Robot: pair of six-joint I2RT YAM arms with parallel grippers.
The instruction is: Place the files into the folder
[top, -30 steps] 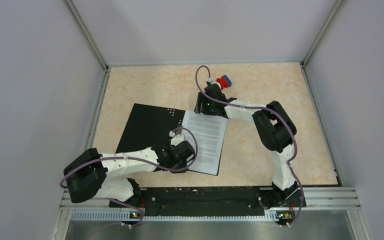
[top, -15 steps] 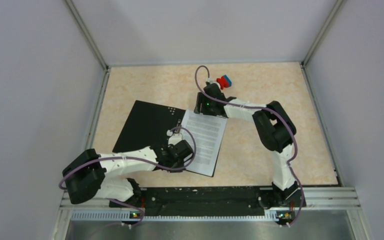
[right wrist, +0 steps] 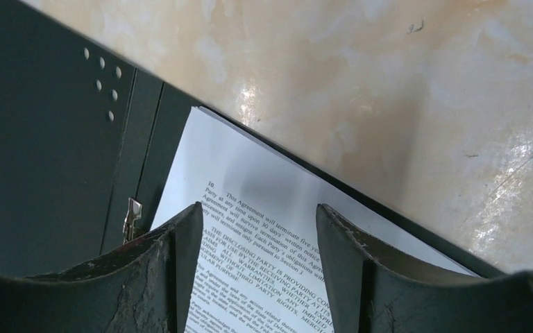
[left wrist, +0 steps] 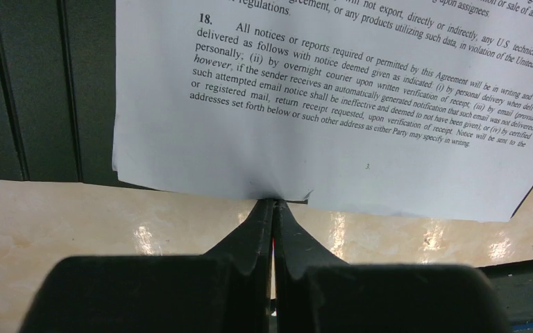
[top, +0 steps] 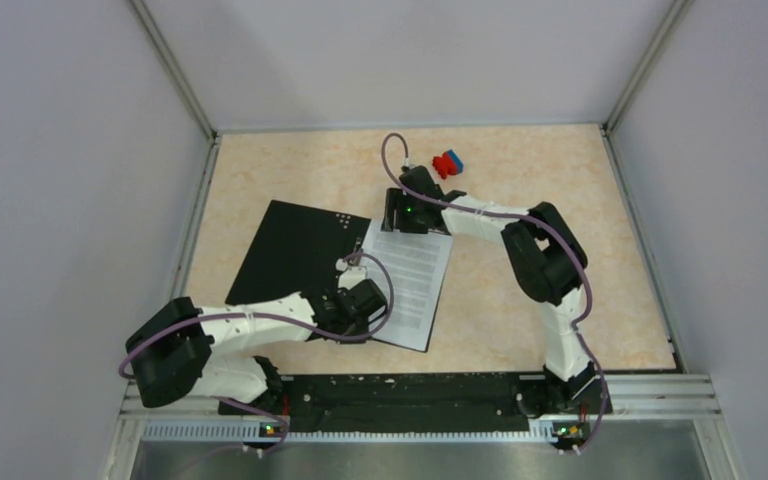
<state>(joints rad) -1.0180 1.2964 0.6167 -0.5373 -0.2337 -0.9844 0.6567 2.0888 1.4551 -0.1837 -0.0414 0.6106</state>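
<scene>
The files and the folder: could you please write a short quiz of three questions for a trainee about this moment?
1. True or false: the left gripper is shut on the near edge of the files.
2. The right gripper is: A) open, over the files; B) shut on the files; C) out of view.
3. Fill in: the open folder shows its ___ inside.
Key: 1 true; 2 A; 3 black.
</scene>
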